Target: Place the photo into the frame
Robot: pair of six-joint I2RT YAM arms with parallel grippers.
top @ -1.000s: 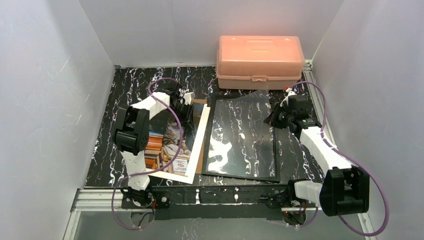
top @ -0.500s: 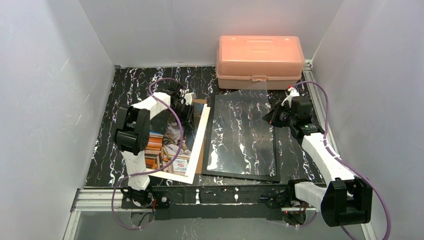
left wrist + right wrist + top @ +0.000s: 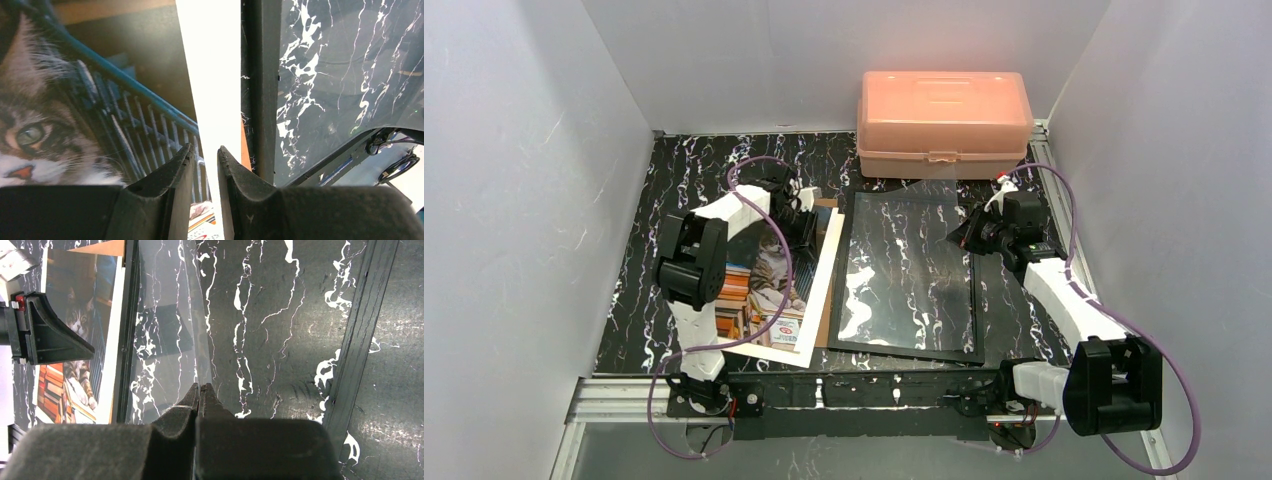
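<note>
From above, the photo lies picture side up on the left half of the marble table. It rests on a brown backing board whose edge shows along its right side. The left gripper points down at the photo's far right corner. It sits a touch further right than a second ago, while the photo has not shifted. Just right of the board lies the frame, flat, with its far end near the pink box. The right gripper holds the right edge of the clear pane, which is tilted up from the frame on that side. Over the last second this gripper has edged slightly left and the right arm's elbow has swung out and back. The pane stands much as it did.

In the left wrist view the two fingers stand narrowly apart, and the photo's white border runs through the gap. Whether the tips touch the paper cannot be told. The cat's face is at the left. The frame's black rail is just right of the border, with marble seen through the pane beyond it.

In the right wrist view the jaws are pressed together on the thin edge of the pane, which slopes away toward the photo. The frame's right rail lies flat on the table, clear of the fingers
</note>
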